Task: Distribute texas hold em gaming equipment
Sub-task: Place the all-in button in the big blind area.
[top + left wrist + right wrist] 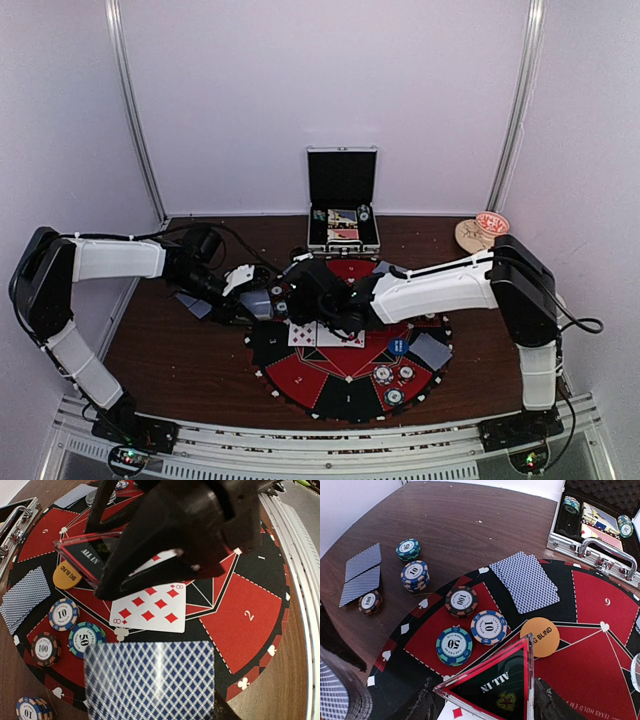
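Plaque and card held
Your right gripper clamps the likely stiff, slick plaque by its edges; your left gripper nips the thin, bendy card.

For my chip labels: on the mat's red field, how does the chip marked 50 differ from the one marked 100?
The 50 chip has a teal edge, the 100 chip a dark one. The 50 chip lies nearer the ALL IN triangle, the 100 chip nearer the face-down cards. Both are round and lie flat.
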Tool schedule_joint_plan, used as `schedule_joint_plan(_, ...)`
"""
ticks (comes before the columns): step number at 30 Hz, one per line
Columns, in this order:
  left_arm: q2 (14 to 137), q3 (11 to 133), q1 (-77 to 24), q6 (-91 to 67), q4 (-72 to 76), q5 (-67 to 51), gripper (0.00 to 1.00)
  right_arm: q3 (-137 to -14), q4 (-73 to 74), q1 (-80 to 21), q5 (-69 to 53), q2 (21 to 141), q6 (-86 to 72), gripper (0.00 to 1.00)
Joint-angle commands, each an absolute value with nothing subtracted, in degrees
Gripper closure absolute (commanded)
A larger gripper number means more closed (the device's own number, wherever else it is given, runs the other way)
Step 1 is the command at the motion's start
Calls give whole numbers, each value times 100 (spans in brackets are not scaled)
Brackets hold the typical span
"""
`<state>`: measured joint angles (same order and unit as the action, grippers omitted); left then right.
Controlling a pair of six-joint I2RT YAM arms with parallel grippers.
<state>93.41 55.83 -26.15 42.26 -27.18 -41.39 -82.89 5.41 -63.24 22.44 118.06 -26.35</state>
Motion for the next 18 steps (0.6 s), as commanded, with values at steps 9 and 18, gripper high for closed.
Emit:
schedule_joint_plan(9, 9272, 5753, -2537, 4210, -2703, -4307, 54, -8989, 1059, -5850, 1709, 12598, -2237, 45)
schedule_joint_plan(18, 9280, 5758, -2531, 4197, -2699, -4313, 55, -9105, 1072, -5806, 1630, 12731, -2093, 45)
